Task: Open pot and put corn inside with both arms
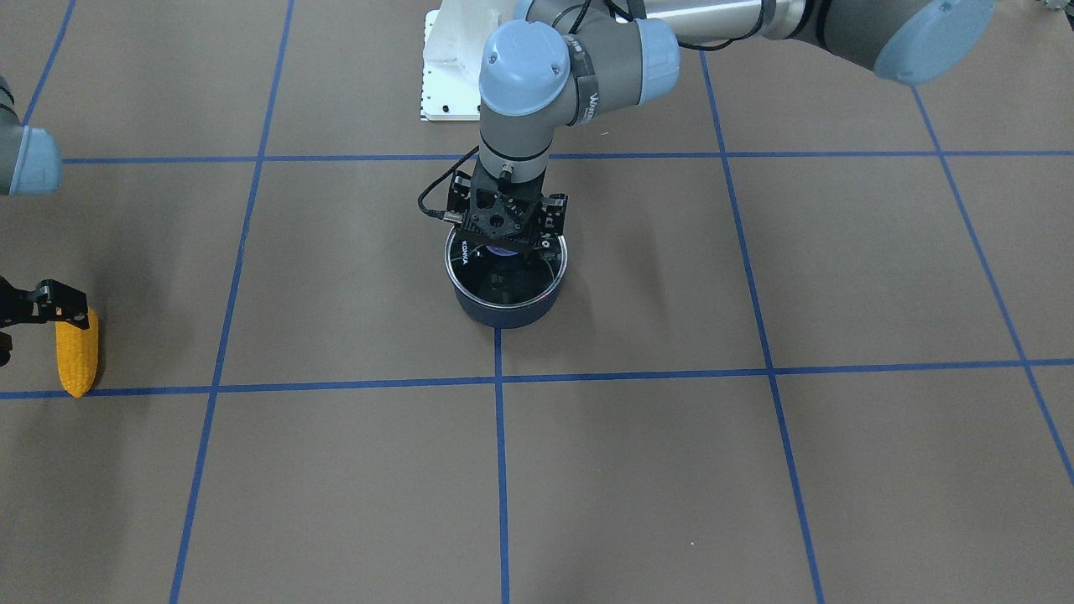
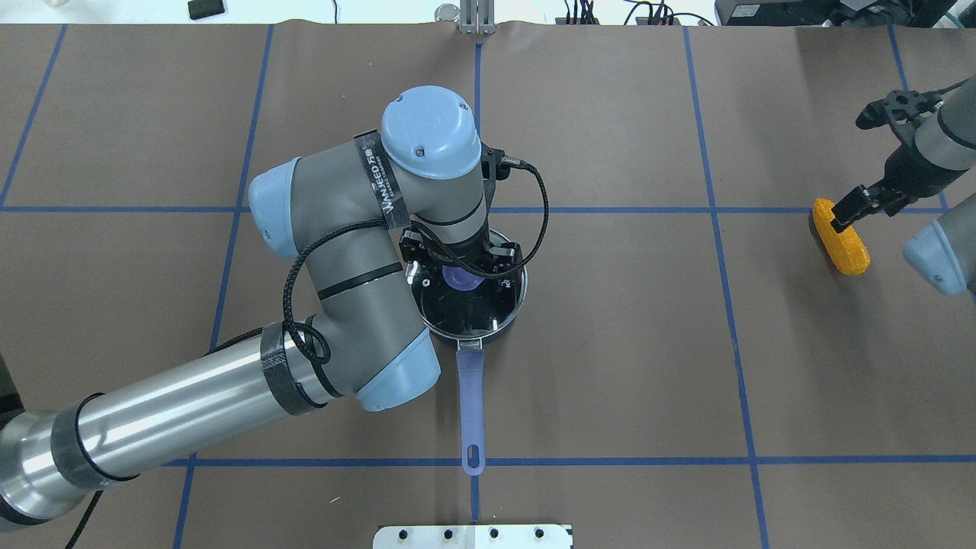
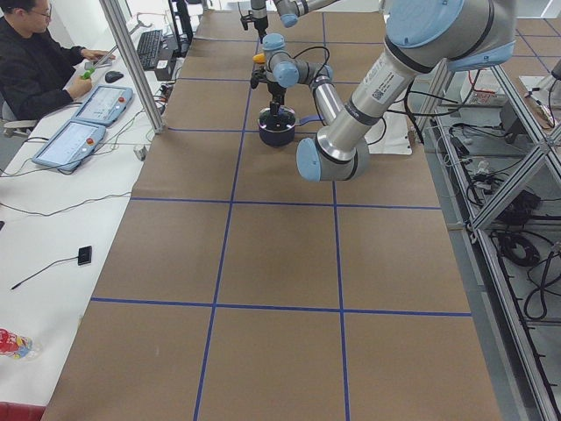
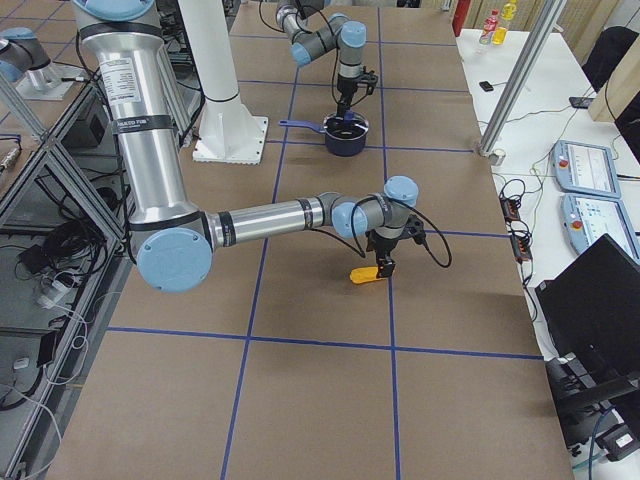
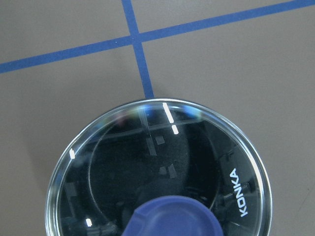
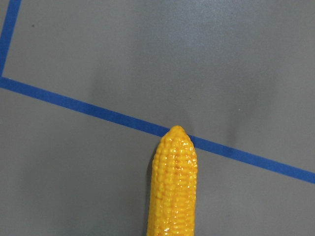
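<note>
Take the pot's (image 1: 503, 313) likely fragile glass lid (image 5: 147, 162) by its knob (image 5: 172, 219), mid-table under your left gripper (image 2: 461, 273), and the light, stiff-looking corn (image 6: 173, 187) far right under the right gripper (image 2: 848, 213) — neither is clamped.

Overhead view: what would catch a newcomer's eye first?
The left arm bends over the middle of the table, the left gripper just above the lidded pot. At the right edge the bright yellow corn lies flat, the right gripper at one end.
</note>
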`<action>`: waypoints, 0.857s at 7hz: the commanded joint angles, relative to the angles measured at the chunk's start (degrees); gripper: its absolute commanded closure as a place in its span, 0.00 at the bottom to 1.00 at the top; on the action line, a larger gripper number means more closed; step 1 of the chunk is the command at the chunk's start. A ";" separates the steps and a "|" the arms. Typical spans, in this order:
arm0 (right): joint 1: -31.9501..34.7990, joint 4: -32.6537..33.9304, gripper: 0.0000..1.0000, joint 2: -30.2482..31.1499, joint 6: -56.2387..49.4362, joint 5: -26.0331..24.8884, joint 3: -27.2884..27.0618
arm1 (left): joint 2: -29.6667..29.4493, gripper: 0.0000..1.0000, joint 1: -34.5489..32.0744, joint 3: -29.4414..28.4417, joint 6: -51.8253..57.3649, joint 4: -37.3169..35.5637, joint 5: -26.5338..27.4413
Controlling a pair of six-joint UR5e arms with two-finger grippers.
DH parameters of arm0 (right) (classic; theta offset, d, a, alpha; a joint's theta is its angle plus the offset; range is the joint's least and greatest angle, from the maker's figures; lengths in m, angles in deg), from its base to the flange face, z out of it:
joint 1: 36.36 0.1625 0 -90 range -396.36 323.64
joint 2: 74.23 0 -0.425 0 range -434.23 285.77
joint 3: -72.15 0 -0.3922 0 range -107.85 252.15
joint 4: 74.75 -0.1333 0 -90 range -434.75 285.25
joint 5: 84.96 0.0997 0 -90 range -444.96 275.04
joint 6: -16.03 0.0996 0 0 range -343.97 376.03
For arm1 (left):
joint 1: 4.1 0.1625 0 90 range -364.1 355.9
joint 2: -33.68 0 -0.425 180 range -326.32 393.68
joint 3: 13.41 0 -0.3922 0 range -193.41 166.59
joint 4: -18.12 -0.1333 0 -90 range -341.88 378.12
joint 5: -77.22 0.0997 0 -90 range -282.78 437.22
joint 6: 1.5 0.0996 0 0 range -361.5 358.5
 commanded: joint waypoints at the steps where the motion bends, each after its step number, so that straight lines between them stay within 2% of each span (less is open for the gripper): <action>1: -0.21 -0.02 0.02 -0.07 0.07 -0.47 -0.02 | 0.00 0.16 0.03 -0.36 0.49 1.26 0.08; 3: -0.30 -0.02 0.02 -0.07 0.07 -0.48 -0.10 | 0.09 0.16 0.03 -0.71 0.49 1.71 0.08; 6: -0.39 -0.02 0.02 0.01 0.07 -0.56 -0.10 | 0.09 0.24 0.03 -0.45 0.49 1.62 0.08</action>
